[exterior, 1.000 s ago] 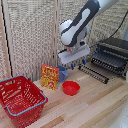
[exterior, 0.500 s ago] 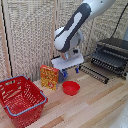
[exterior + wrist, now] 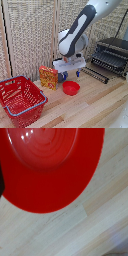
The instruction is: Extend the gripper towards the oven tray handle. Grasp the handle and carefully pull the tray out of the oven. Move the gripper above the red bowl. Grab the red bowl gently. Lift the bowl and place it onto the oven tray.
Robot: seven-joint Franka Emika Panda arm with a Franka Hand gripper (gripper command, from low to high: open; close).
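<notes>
Glossy, smooth red bowl [image 3: 47, 165] on a pale matt wooden tabletop [image 3: 95, 228]; dark metal wire tray [image 3: 111, 62]; black metal oven [image 3: 114, 52].

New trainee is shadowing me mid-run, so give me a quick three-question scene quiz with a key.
1. True or false: the gripper is holding the red bowl.
2. What stands between the red mesh basket and the bowl? A) orange box B) mug C) kettle
3. Fill in: the bowl rests on the wooden ____.

Key: 1 false, it hovers above the bowl; 2 A; 3 table.
</notes>
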